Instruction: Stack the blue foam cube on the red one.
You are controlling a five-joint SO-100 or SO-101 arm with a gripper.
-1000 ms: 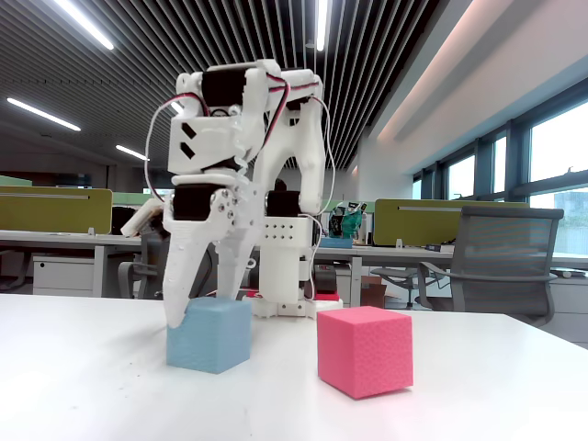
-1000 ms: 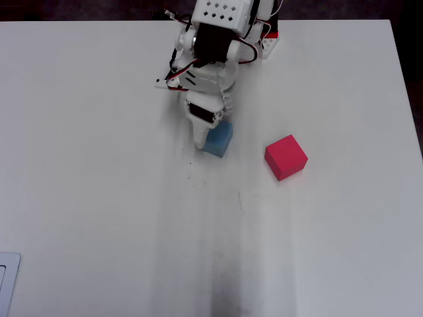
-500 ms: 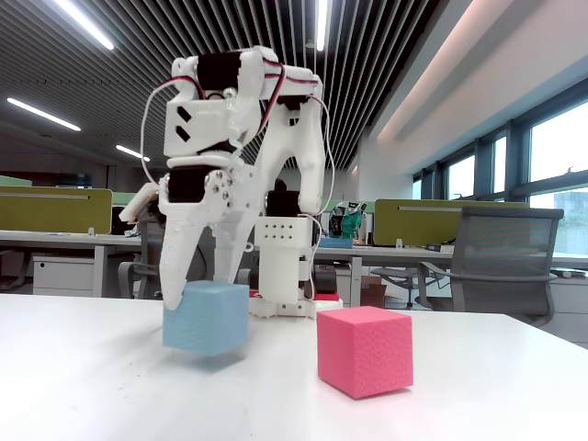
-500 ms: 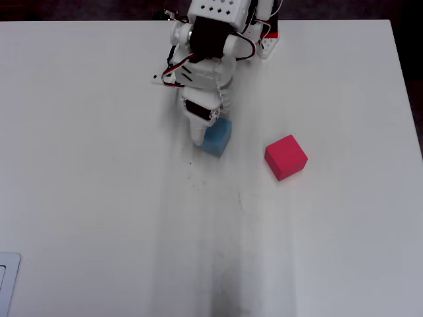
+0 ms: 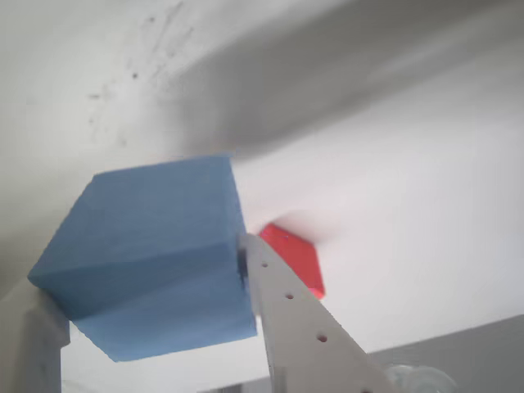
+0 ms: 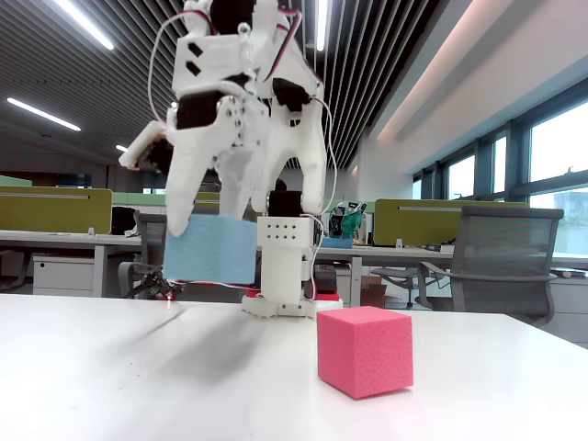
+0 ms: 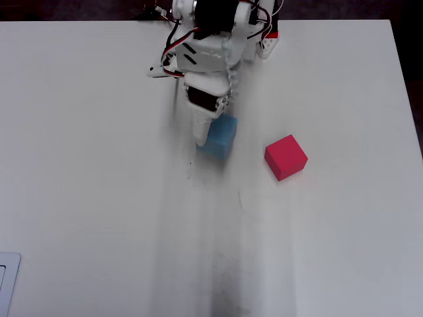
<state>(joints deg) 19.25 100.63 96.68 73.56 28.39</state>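
Note:
My gripper (image 6: 211, 225) is shut on the blue foam cube (image 6: 209, 250) and holds it in the air above the white table (image 6: 138, 386). In the wrist view the blue cube (image 5: 155, 254) sits tilted between my white fingers (image 5: 299, 323). The red cube (image 6: 364, 351) rests on the table, to the right of the held cube and apart from it. The overhead view shows the blue cube (image 7: 223, 137) under my gripper (image 7: 210, 140), with the red cube (image 7: 285, 157) to its right. The wrist view shows the red cube (image 5: 295, 255) beyond the right finger.
The arm's base (image 6: 280, 266) stands at the table's far edge (image 7: 330, 21). A pale object (image 7: 6, 284) pokes in at the overhead view's lower left corner. Office desks and a chair (image 6: 510, 257) lie behind the table.

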